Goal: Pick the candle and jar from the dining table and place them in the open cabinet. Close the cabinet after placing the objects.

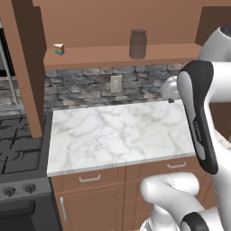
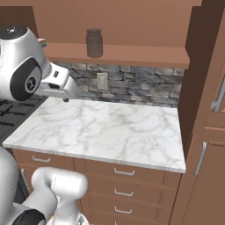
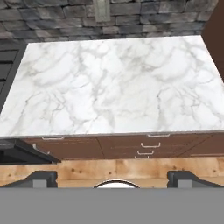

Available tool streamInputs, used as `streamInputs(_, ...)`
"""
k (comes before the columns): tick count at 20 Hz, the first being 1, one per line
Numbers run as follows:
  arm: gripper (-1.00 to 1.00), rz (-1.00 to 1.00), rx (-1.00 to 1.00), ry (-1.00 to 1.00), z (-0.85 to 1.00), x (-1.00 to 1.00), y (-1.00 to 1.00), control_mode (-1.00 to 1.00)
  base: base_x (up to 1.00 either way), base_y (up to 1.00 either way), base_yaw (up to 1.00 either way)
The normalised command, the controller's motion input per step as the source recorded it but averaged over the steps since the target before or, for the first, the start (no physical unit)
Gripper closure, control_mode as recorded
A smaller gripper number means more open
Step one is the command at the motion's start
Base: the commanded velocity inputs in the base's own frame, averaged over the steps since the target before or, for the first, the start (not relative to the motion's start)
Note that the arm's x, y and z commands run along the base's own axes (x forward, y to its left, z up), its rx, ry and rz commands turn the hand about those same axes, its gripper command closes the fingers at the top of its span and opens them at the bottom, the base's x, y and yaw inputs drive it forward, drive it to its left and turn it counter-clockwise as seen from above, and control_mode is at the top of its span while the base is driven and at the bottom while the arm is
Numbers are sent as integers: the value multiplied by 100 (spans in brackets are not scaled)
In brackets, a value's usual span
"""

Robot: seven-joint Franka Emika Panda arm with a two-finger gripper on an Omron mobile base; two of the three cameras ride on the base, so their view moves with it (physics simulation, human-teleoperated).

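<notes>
The jar (image 1: 138,43) is already set on the cabinet (image 1: 113,56) shelf, well above and beyond the widely spread, empty fingers (image 3: 41,178). The candle is judged next: a drive to the dining table is called for.

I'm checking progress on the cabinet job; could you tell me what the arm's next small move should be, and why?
Probably turn away to fetch the candle. The jar already stands upright on the cabinet's shelf, beside a small rainbow-striped wedge, with no candle beside them. The gripper hangs open and empty over the marble counter, its fingers spread wide, so nothing is ready to place, and closing the door looks premature.
</notes>
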Motion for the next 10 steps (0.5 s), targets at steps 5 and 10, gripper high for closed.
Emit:
streamInputs(5,-100,1,-7,5,0,-29,-8,-100,0,0,0)
streamInputs(10,-100,0,0,0,-9,-42,-17,-100,0,0,0)
